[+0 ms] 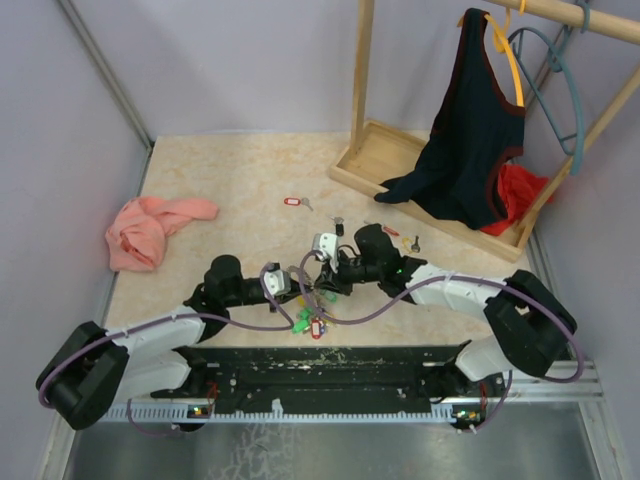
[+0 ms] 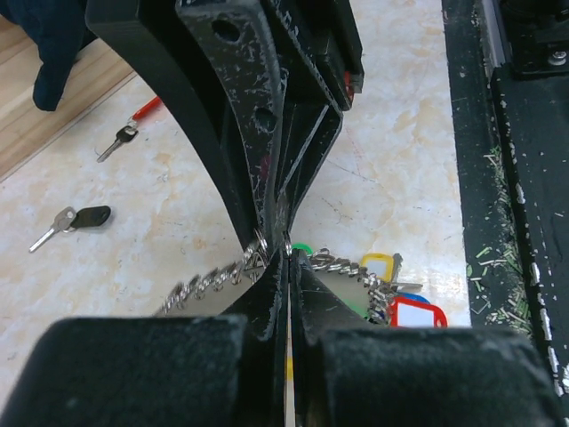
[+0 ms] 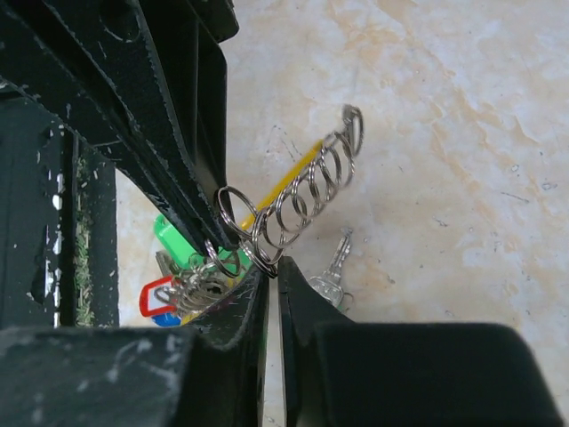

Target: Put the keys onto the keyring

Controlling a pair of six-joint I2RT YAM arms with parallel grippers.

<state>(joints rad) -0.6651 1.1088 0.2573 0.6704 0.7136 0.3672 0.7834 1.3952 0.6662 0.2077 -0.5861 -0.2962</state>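
Pinching the keyring (image 3: 305,194) from both sides, low over the table (image 1: 230,180), near its front edge and midway between the two arms. Clamped on the wire with the left gripper (image 2: 286,256), jaws pressed together. Nipped at the coiled part with the right gripper (image 3: 273,267), fingers almost shut, only a thin slit showing. Under the ring, a bunch of keys (image 1: 310,322) with green, red, yellow and blue tags. Farther back, loose keys (image 1: 292,201) lying flat and apart. Far left, a crumpled pink cloth (image 1: 150,230); back right, a wooden rack (image 1: 380,160) with a dark shirt (image 1: 465,150).
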